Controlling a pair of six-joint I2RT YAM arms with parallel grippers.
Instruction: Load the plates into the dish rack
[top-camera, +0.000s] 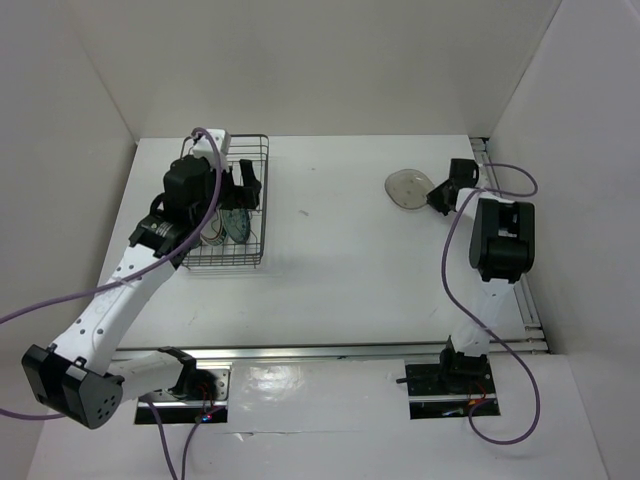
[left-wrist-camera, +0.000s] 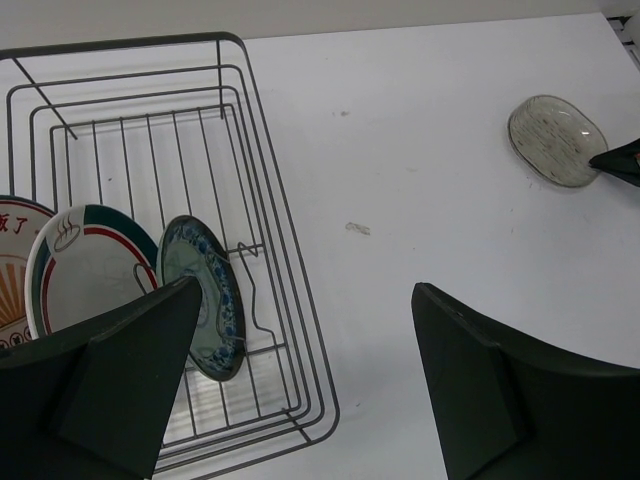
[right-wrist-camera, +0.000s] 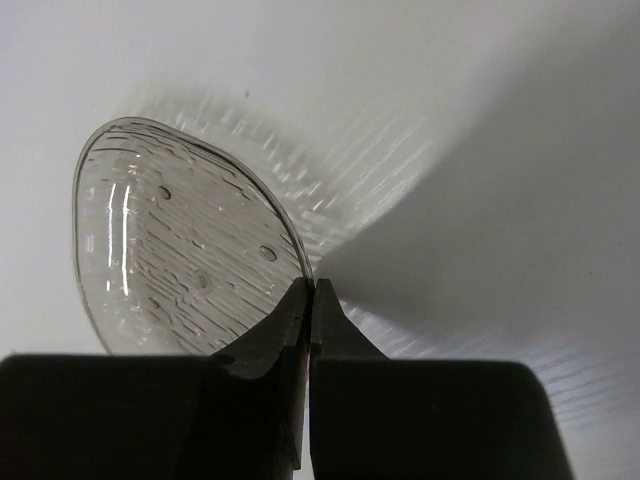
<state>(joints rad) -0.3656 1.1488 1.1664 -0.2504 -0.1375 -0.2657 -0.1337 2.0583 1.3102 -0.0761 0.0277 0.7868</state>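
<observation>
Top view: the rack (top-camera: 252, 150) sits at the table's (top-camera: 330, 250) far left. The left arm reaches over it and hides most of what is inside; only a teal plate (top-camera: 238, 224) and a pale sliver beside it show among the wires. The left gripper (top-camera: 250, 185) is a dark shape above the rack, its jaws hard to read here. Far right, the grey plate (top-camera: 406, 187) lies on the table, well apart from the rack, with the right gripper (top-camera: 432, 198) at its right edge.

Left wrist view: the left gripper (left-wrist-camera: 305, 330) is spread wide with nothing between its fingers (left-wrist-camera: 130, 390), one of which covers the rack's (left-wrist-camera: 230, 120) lower left part. Three plates stand on edge between the prongs. The orange plate (left-wrist-camera: 10, 270) is cut off by the frame's left edge, the ringed plate (left-wrist-camera: 85, 265) is next, and the teal plate (left-wrist-camera: 205, 290) is rightmost. The lower parts of the first two are hidden. The grey plate (left-wrist-camera: 555, 140) is far off, a dark tip touching its rim.

Right wrist view: the right gripper (right-wrist-camera: 310, 295) is clenched on the near rim of the grey plate (right-wrist-camera: 180, 240), and its fingers hide that edge
</observation>
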